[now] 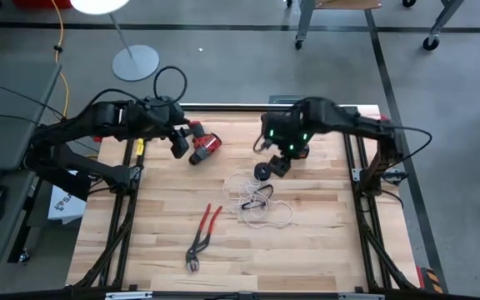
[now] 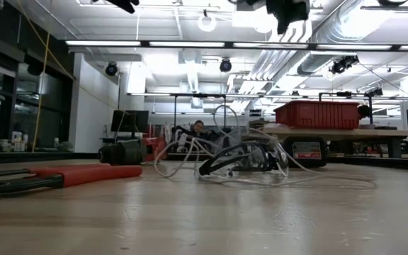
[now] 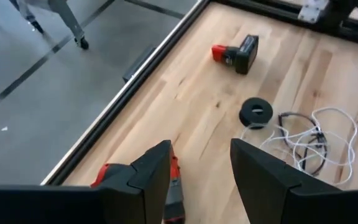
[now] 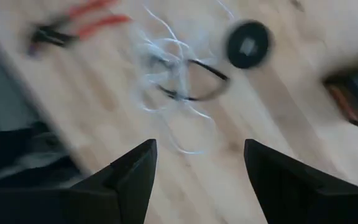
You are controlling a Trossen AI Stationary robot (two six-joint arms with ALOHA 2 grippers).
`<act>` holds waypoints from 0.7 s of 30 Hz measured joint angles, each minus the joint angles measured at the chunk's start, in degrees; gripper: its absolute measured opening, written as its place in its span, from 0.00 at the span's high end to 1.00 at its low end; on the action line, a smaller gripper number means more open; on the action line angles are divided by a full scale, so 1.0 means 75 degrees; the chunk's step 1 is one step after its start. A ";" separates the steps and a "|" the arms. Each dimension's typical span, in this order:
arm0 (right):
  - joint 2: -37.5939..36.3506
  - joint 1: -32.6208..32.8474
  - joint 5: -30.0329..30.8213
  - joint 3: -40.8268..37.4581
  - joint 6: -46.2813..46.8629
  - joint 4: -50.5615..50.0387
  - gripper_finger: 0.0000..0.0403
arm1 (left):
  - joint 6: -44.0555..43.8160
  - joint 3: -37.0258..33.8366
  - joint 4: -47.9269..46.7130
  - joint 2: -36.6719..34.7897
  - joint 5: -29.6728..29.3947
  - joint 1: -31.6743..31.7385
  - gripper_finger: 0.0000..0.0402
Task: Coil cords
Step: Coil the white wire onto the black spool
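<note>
Worktop [image 1: 323, 250] carries everything, nothing held. Left gripper [image 1: 179, 145] hovers over the red-black tool [image 1: 204, 147], well away from the spool [image 1: 262, 172], jaws apart and empty, likely lining up on that tool. Right gripper [image 1: 282, 163] hangs just beside the spool, jaws wide apart, gripping nothing, seemingly placed to start on the cord. White cord [image 1: 261, 204] lies in a loose uncoiled tangle next to the spool, on its side away from the grippers. Red pliers [image 1: 201, 236] sit farther from the spool, beyond the tangle.

A thin white cord [image 1: 261, 204] lies in a loose tangle mid-bench, just beside its small black round spool [image 1: 262, 172].
</note>
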 joint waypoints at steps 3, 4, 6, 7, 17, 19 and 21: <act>-0.0007 0.0309 0.1721 -0.0634 0.0029 0.0012 0.41 | 0.0111 -0.0112 0.0367 0.0020 0.0008 -0.0006 0.60; -0.0008 0.0366 0.2123 -0.0798 0.0118 0.0063 0.41 | 0.0217 -0.0209 0.0626 0.0022 0.0006 0.0001 0.60; -0.0043 0.0341 0.2281 -0.1204 0.0367 0.0356 0.41 | 0.0482 -0.0546 0.1306 0.0019 0.0075 0.0070 0.60; -0.0048 0.0301 0.2143 -0.1446 0.0458 0.0553 0.41 | 0.0600 -0.0751 0.1678 0.0047 0.0273 0.0142 0.60; -0.0013 -0.0766 0.0356 -0.5002 0.1256 0.4308 0.41 | -0.0760 -0.2855 0.3617 0.0462 0.2787 0.0702 0.60; -0.0016 -0.0940 0.0205 -0.5519 0.1544 0.5302 0.41 | -0.0966 -0.3204 0.3878 0.0449 0.2801 0.0663 0.60; -0.0016 -0.1065 0.0181 -0.5910 0.1873 0.6017 0.41 | -0.1257 -0.3540 0.4175 0.0426 0.2802 0.0620 0.60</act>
